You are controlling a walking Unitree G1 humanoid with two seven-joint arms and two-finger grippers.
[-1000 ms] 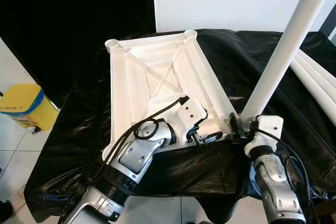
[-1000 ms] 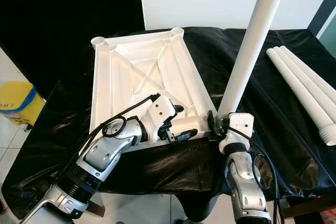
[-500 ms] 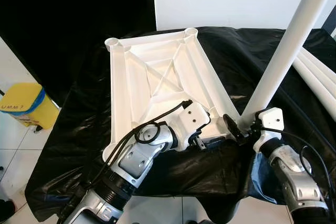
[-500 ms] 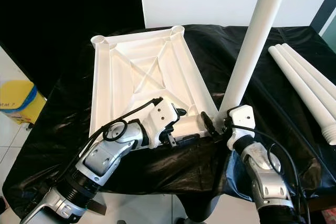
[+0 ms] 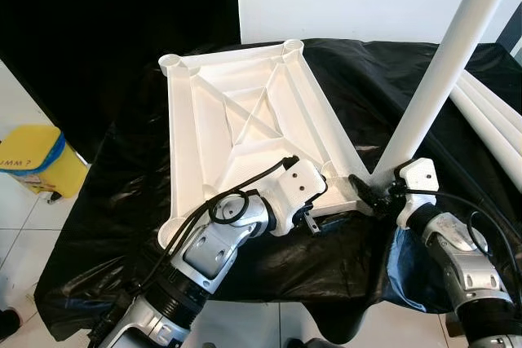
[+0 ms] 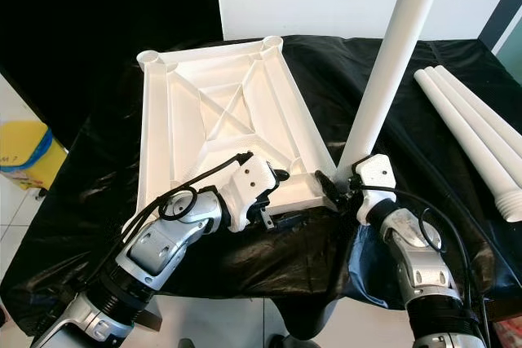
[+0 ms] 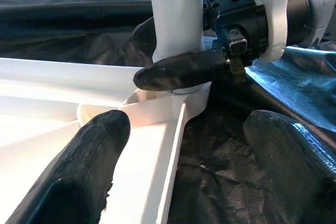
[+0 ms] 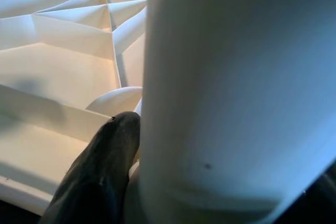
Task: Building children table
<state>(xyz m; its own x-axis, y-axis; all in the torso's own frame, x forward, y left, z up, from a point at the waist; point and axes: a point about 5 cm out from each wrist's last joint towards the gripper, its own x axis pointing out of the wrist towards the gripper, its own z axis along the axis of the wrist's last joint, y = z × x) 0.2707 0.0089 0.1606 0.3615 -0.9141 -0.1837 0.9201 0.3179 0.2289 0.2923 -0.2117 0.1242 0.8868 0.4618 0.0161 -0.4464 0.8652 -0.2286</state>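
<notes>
Table leg (image 6: 391, 63) still stands in the tabletop's (image 6: 204, 120) near right socket; your right gripper (image 6: 341, 187) grips it, left gripper (image 6: 273, 205) open beside

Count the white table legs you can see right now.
4: one leg stands in the tabletop's near corner, held by the right gripper; three spare legs lie on the black cloth's right side.
</notes>
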